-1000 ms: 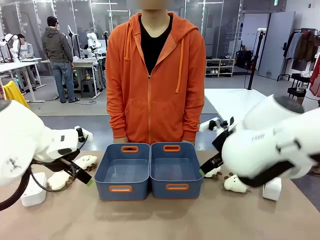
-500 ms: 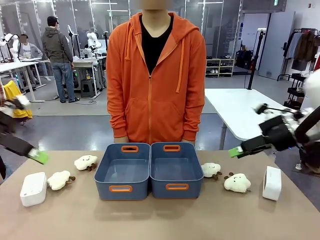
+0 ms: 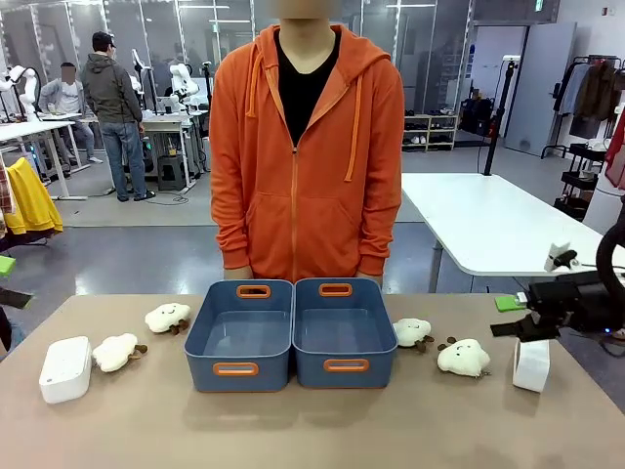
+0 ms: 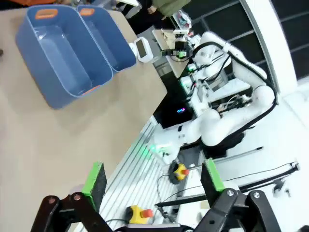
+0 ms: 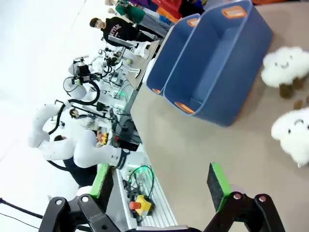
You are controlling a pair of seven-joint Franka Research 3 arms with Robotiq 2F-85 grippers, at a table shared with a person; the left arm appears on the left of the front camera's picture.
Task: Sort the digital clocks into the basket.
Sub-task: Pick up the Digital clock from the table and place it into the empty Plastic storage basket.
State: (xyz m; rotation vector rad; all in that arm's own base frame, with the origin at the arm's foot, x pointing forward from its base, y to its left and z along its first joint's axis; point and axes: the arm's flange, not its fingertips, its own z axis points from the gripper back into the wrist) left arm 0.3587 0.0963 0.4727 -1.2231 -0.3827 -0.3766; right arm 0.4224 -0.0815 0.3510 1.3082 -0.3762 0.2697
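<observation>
Left claw (image 4: 154,176): jaws spread, nothing held.
Right claw (image 5: 161,182): jaws spread, nothing held.
First digital clock (image 3: 65,368): on tabletop (image 3: 312,430), well left of baskets (image 3: 293,332).
Second digital clock (image 3: 531,363): tabletop, well right of baskets.

Baskets (image 3: 264,379) midway between digital clocks (image 3: 65,368)

Four cream plush toys (image 3: 168,317) on table (image 3: 312,430)

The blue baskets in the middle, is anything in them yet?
Empty: both baskets show bare floors. One digital clock lies left of them, the other clock stands far right, both outside.
</observation>
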